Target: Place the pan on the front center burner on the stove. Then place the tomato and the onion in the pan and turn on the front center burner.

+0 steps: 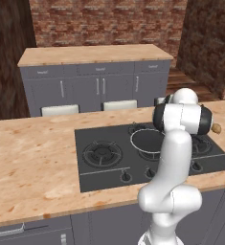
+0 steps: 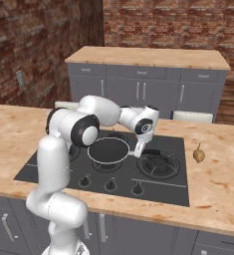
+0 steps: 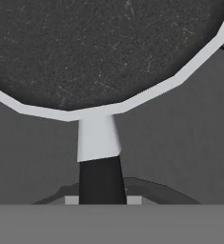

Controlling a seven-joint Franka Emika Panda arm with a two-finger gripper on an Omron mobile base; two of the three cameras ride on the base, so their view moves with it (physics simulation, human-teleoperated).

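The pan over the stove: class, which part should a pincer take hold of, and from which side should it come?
Take the pan by its straight black handle, coming from above at the handle's outer end, on the pan's right in the right base view. The bowl is too wide to span, while the narrow handle fits between two fingers, probably the steadiest hold.

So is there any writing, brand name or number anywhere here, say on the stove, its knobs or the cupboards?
None that can be read.
The stove carries no lettering; its knobs are plain black.
The pan shows a speckled dark inside and no brand, and its handle is blank.
The grey cabinets have bare fronts.
The small plate on the brick wall is too blurred to tell.
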